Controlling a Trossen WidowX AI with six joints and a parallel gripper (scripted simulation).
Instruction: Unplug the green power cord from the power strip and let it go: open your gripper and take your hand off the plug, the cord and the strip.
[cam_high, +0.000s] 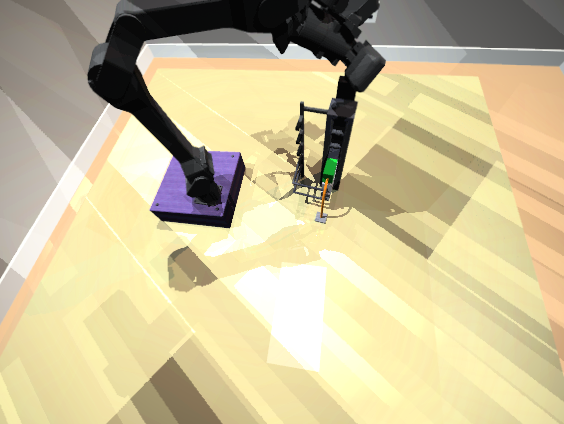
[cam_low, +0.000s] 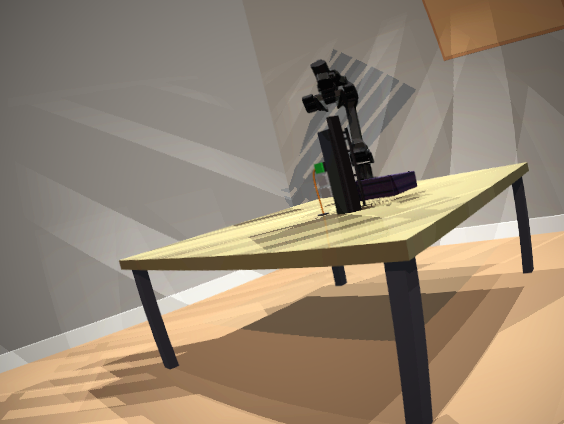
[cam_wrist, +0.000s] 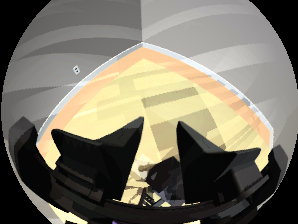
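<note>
The power strip (cam_high: 342, 142) stands upright on the table (cam_high: 380, 310) as a tall dark tower, so its long axis is vertical. The green plug (cam_high: 329, 168) is seated about halfway up the strip, on the face that looks toward the near side of the table in the top view. In the exterior view the plug (cam_low: 318, 168) sticks out sideways from the strip (cam_low: 340, 167), so it points horizontally, away from the strip. From the plug a thin orange cord (cam_high: 324, 197) goes nearly straight down to a small grey anchor (cam_high: 321, 217) that lies on the table just beside the foot of the strip.

The arm rises from its purple base (cam_high: 200, 190), well apart from the strip, and bends over. The gripper (cam_low: 316, 102) is above the top of the strip, clearly higher than the plug, and it touches neither the plug nor the cord. In the wrist view the two dark fingers stand partly closed with a gap between them, and the table surface and dark parts of the strip are seen through this gap; the gripper holds nothing.
</note>
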